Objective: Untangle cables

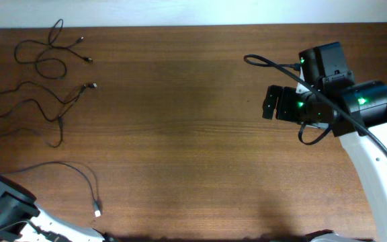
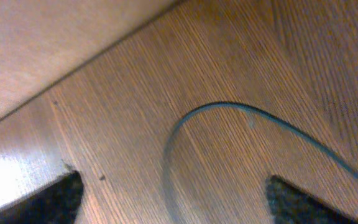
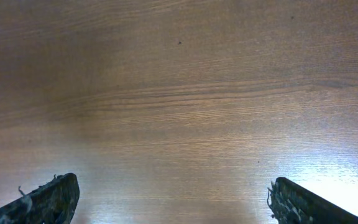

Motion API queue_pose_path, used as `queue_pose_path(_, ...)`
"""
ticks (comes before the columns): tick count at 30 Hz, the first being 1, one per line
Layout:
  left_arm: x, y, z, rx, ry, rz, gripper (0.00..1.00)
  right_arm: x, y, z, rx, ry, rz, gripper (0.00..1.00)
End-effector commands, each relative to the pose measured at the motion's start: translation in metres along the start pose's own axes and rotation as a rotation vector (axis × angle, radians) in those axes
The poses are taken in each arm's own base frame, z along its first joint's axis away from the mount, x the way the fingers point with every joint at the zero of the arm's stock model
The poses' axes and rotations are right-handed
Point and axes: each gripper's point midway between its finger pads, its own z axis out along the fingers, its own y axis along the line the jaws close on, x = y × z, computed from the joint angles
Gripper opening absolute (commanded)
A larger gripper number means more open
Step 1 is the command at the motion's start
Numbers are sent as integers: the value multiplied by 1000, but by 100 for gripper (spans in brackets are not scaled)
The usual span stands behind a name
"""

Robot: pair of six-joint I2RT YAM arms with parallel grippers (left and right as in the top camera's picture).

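Observation:
Three thin black cables lie apart on the left of the table: one at the far left corner, one below it, and one near the front that ends in a small plug. My left arm is at the front left corner. In the left wrist view my left gripper is open, and a strand of cable lies on the wood and curves down between its fingers. My right gripper hangs open over bare wood at the right, with nothing between its fingers.
The brown wooden table has its far edge against a pale wall. The table's edge runs close to my left gripper. A thick black arm cable loops off the right arm.

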Motion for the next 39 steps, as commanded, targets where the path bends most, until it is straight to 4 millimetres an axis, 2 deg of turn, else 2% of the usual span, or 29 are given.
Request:
queue_pose_path(1, -1, 9, 4, -42, -5, -3, 99, -3, 1, -1, 2, -12, -9, 99)
queue_pose_path(4, -5, 10, 2, -42, -15, -5, 99, -3, 1, -1, 2, -11, -9, 99)
queue_pose_path(7, -13, 6, -12, -6, -38, -10, 99, -3, 1, -1, 1, -11, -9, 99)
queue_pose_path(9, -24, -6, -28, 87, -75, -13, 100, -3, 2, -1, -4, -10, -9, 99)
queue_pose_path(11, -38, -29, -57, 254, -137, -16, 93, -3, 3, -1, -10, -9, -10, 99)
queue_pose_path(13, -42, -38, -75, 321, -148, -88, 99, -3, 5, -1, -21, -9, -10, 98)
queue_pose_path(15, -31, -47, -83, 342, -87, -193, 100, -3, 7, -1, -30, -7, -10, 98)
queue_pose_path(16, -19, -54, -84, 347, -29, -234, 99, -3, 8, 0, -31, -3, -10, 99)
queue_pose_path(19, 7, -79, -87, 356, 83, -265, 99, -3, 7, 6, -25, 11, -9, 99)
queue_pose_path(22, 36, -121, -91, 375, 151, -167, 99, -2, 9, 15, -25, 40, -8, 99)
queue_pose_path(23, 57, -146, -91, 371, 180, -98, 99, -1, 10, 21, -25, 63, -8, 99)
queue_pose_path(26, 72, -163, -89, 354, 186, -44, 99, 1, 9, 26, -16, 83, -10, 99)
queue_pose_path(29, 86, -166, -86, 312, 210, -38, 99, 2, 9, 28, -12, 93, -9, 99)
queue_pose_path(33, 97, -158, -78, 261, 224, -37, 98, 1, 9, 28, -12, 91, -9, 99)
queue_pose_path(35, 98, -152, -74, 223, 217, -34, 89, 2, 9, 28, -12, 92, -9, 98)
queue_pose_path(37, 100, -151, -71, 219, 215, -33, 85, 1, 9, 28, -12, 92, -9, 99)
queue_pose_path(39, 101, -152, -71, 223, 218, -33, 73, 1, 9, 28, -13, 91, -9, 98)
